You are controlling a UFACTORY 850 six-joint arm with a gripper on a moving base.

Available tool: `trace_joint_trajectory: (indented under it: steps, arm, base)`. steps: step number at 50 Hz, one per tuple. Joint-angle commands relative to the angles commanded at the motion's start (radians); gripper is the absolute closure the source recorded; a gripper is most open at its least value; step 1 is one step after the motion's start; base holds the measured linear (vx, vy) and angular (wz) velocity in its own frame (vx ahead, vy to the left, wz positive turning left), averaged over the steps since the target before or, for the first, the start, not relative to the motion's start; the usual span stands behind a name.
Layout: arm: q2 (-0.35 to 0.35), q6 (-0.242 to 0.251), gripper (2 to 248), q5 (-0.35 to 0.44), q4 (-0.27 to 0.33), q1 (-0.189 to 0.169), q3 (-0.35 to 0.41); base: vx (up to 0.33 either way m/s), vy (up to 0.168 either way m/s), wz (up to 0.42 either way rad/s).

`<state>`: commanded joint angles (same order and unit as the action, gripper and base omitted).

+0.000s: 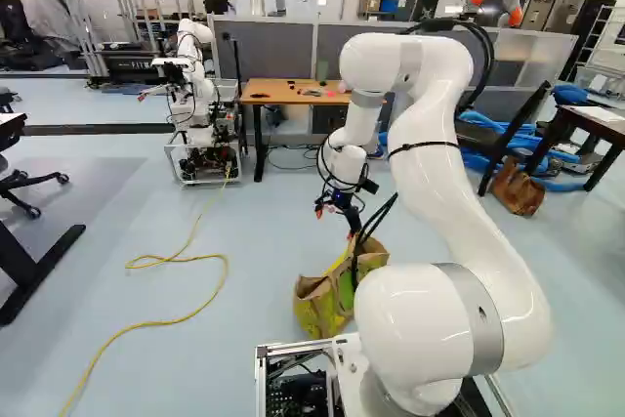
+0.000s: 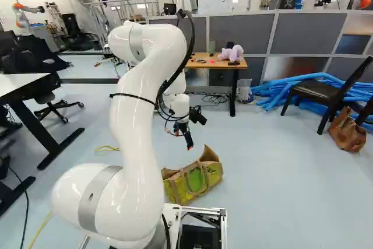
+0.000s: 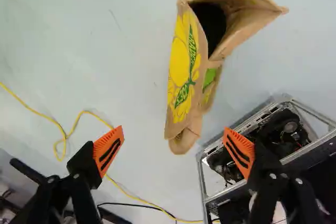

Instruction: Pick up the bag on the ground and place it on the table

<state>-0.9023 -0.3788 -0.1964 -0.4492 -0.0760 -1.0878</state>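
Observation:
The gripper hangs above the floor ahead of the base, with the bag below it. In the right base view the gripper is higher than the green-and-tan bag, which stands on the floor close to the base. The wrist view shows the gripper open, its orange pads wide apart with nothing between them. Ahead of the fingers is the bag, its mouth gaping. The wooden table stands farther off by the grey partitions.
On the table are a purple plush toy and small items. Another robot stands left of the table. A yellow cable lies on the floor. A black chair, blue tubes and a brown bag are at the right.

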Motion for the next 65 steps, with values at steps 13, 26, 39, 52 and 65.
trace_joint_trajectory:
  steps: [13,26,39,52,65]
  arm:
    - [-0.052,-0.087,3,0.0,0.0,0.0,-0.034]
    - [-0.103,-0.094,3,0.0,0.0,0.0,-0.07]
    - [-0.154,-0.094,3,0.0,0.0,0.0,-0.106]
    - [-0.205,-0.094,3,0.0,0.0,0.0,-0.143]
    - [-0.255,-0.094,3,0.0,0.0,0.0,-0.182]
  base:
    - [0.0,0.0,0.0]
    - [0.0,0.0,0.0]
    - [0.0,0.0,0.0]
    - [0.0,0.0,0.0]
    - [0.0,0.0,0.0]
